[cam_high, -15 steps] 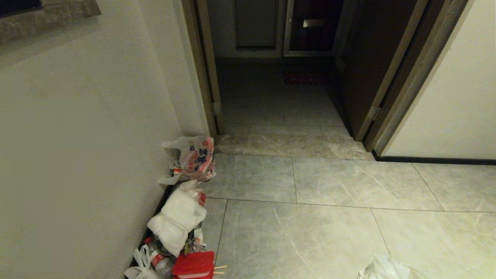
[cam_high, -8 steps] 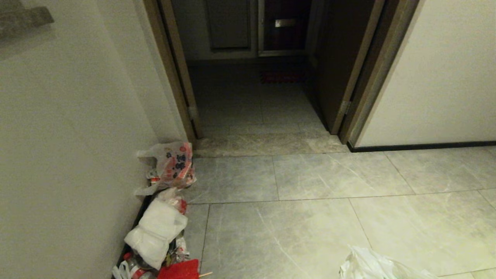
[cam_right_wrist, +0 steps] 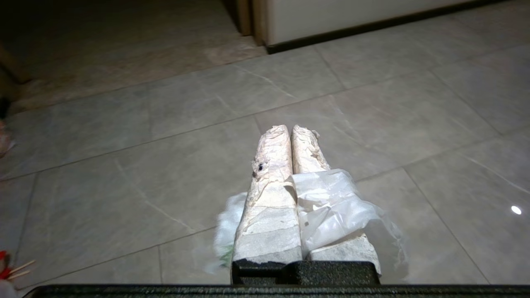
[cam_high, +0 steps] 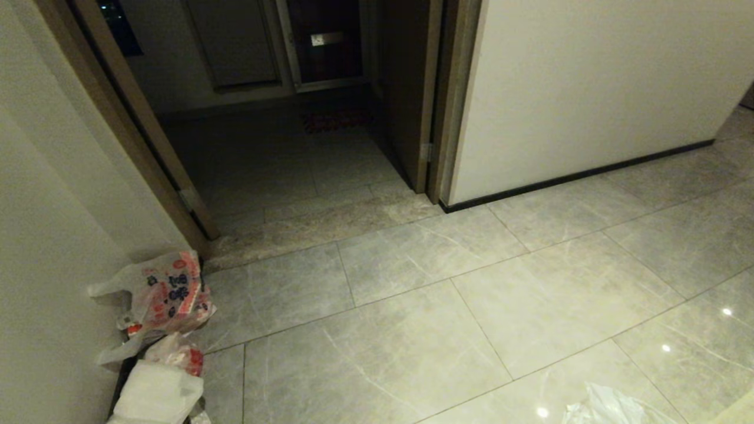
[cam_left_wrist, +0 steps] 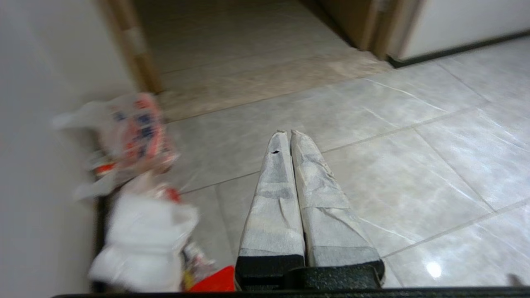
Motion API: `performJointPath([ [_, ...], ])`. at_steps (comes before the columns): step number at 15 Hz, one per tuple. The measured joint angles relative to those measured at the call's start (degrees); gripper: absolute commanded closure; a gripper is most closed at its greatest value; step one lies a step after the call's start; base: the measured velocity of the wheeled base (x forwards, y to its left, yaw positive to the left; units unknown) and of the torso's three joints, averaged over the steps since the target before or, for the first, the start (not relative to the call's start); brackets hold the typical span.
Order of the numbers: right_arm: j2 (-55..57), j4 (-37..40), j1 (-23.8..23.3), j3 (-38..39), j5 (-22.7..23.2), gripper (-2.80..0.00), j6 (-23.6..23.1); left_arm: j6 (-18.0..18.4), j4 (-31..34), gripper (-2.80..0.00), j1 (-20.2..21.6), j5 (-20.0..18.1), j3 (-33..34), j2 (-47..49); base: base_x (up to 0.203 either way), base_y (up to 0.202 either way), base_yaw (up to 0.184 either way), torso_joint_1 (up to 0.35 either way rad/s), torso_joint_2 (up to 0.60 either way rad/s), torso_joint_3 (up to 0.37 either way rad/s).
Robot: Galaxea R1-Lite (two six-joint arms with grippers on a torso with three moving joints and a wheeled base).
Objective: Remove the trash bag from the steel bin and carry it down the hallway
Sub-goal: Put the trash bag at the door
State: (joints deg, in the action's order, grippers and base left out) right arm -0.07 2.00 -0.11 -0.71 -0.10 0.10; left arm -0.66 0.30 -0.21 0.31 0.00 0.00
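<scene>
The trash bag (cam_right_wrist: 331, 207) is held pinched in the closed right end effector (cam_right_wrist: 290, 131), clear of the floor (cam_high: 412, 330) for carrying; the left end effector (cam_left_wrist: 288, 134) is closed, empty.

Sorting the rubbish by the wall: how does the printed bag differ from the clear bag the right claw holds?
The printed bag carries red and blue print; the trash bag is plain and see-through. The printed bag lies on the floor by the wall; the trash bag hangs pinched in the shut right claw. Both are thin crinkled plastic.
</scene>
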Motion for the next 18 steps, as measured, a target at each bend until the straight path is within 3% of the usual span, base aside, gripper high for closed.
performJointPath([
  [6,0.0,0.01,0.0,0.0,-0.01,0.0,0.0,-0.01,-0.1,0.0,0.0,0.02,0.0,0.0,-0.001,0.001,0.012,0.014,-0.15,-0.123],
  [18,0.0,0.0,0.0,0.0,0.0,0.0,0.04,-0.03,-0.02,0.0,0.05,0.0,0.0,0.0,-0.002,-0.01,0.167,0.124,-0.42,-0.306],
])
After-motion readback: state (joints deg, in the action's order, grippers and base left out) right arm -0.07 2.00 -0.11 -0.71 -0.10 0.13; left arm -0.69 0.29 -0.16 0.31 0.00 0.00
